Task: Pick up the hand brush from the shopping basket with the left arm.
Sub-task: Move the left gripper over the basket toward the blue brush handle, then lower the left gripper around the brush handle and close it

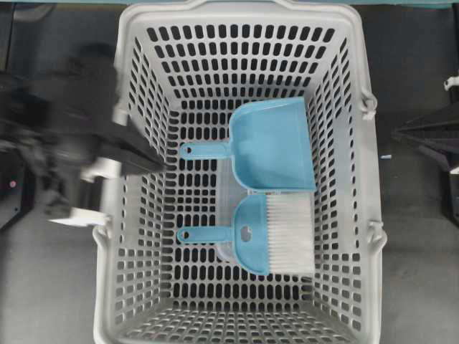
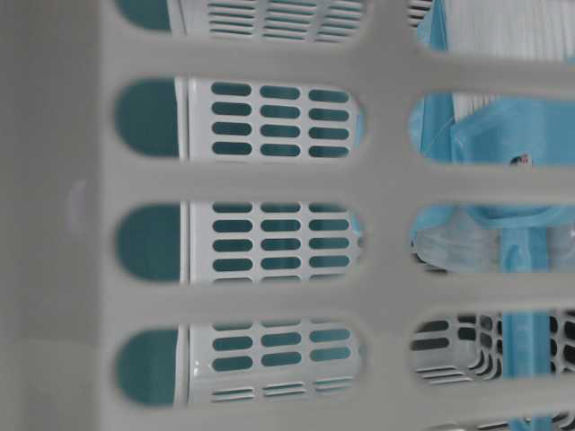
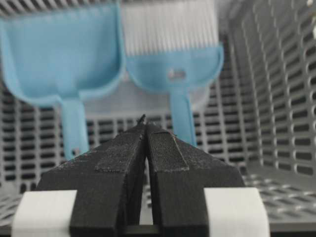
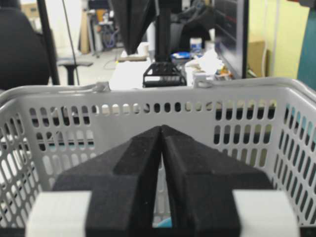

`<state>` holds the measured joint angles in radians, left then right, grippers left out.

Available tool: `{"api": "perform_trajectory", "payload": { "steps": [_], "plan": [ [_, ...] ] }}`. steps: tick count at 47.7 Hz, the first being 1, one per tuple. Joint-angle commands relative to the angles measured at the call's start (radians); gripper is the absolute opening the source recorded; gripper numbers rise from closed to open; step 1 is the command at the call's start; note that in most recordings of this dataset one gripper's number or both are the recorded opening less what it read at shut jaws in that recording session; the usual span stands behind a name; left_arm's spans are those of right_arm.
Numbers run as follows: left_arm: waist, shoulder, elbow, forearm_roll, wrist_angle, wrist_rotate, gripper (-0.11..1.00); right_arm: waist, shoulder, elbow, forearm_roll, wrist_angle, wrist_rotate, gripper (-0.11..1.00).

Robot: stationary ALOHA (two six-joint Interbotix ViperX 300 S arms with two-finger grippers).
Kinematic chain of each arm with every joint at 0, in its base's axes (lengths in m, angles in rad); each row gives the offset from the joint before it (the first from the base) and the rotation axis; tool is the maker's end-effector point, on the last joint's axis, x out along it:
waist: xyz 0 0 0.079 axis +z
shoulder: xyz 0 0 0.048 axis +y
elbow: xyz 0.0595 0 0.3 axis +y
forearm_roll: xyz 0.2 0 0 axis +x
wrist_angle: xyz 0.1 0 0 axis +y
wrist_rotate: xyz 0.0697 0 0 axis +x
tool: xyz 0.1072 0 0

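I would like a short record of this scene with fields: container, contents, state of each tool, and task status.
container: shopping basket, light grey, slotted
contents: hand brush and dustpan, side by side, handles pointing toward the left arm; a clear container partly visible beneath them
left tool: shut, empty, above the basket, short of the two handles
right tool: shut, empty, outside the basket
task status: brush not yet grasped

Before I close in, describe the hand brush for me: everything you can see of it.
The hand brush looks like light-blue plastic: a thin handle pointing toward the left gripper, a rounded head with a hole, and wide white bristles. It lies flat in the shopping basket, seemingly resting partly on a clear container, its head edge meeting the dustpan. Nothing grips it.
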<state>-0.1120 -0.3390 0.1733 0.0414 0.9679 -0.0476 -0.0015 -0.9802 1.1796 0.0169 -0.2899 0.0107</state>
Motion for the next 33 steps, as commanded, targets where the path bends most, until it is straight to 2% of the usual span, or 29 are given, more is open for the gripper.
{"api": "perform_trajectory", "payload": {
  "steps": [1,5,11,16,24,28,33],
  "plan": [
    [-0.012,0.083,-0.107,0.003,0.071,-0.005,0.00,0.005,0.003,-0.020,0.003,-0.009,0.000,-0.01],
    [-0.018,0.152,-0.149,0.003,0.129,-0.023,0.00,0.005,0.002,-0.021,0.003,-0.005,0.000,-0.01],
    [-0.029,0.238,-0.170,0.003,0.176,-0.095,0.00,0.005,-0.002,-0.018,0.003,-0.003,0.000,-0.01],
    [-0.034,0.282,-0.163,0.003,0.166,-0.152,0.00,0.005,-0.002,-0.018,0.003,-0.003,0.002,-0.01],
    [-0.046,0.310,-0.140,0.003,0.107,-0.158,0.02,0.005,-0.005,-0.018,0.003,-0.003,0.000,-0.01],
    [-0.048,0.328,-0.124,0.003,0.101,-0.167,0.16,0.005,-0.006,-0.018,0.003,-0.003,0.000,-0.01],
    [-0.051,0.354,-0.106,0.003,0.091,-0.175,0.49,0.005,-0.006,-0.018,0.003,-0.003,0.000,-0.01]
  ]
}}
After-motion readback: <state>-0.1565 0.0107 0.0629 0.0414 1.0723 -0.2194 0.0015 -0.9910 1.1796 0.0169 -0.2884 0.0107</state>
